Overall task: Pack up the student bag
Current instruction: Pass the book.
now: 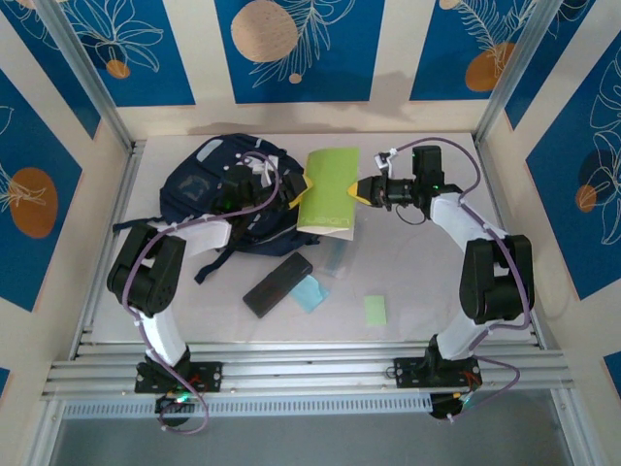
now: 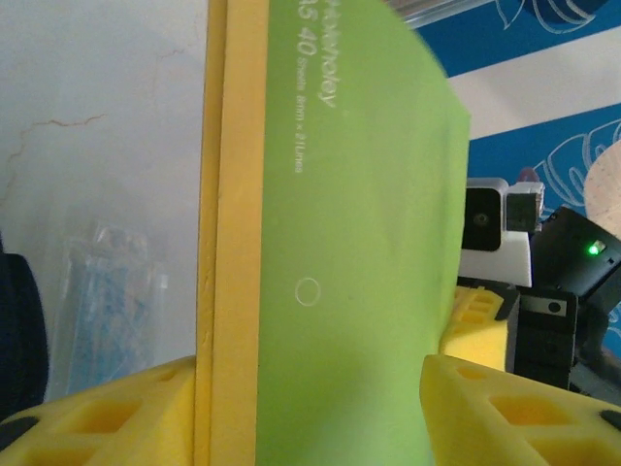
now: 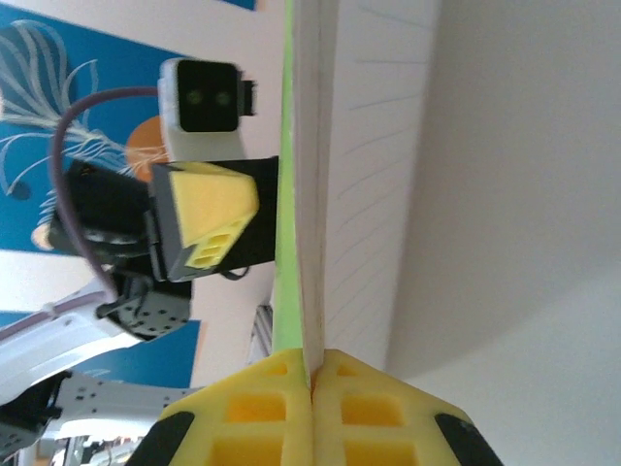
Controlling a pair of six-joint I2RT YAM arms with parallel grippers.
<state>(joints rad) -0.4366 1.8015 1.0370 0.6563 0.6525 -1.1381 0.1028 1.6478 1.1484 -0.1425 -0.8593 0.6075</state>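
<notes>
Right gripper (image 1: pixel 361 190) is clamped tight on one edge of an upright green notebook (image 1: pixel 328 189). Opposite it, the left gripper (image 1: pixel 288 197) has its jaws spread wide around the notebook. Just behind the left gripper lies the student bag (image 1: pixel 209 184), flat, long axis left-to-right, straps trailing toward the arm bases. It rests on a pale table (image 1: pixel 427 282) walled by blue leaf-print panels (image 1: pixel 291 39).
</notes>
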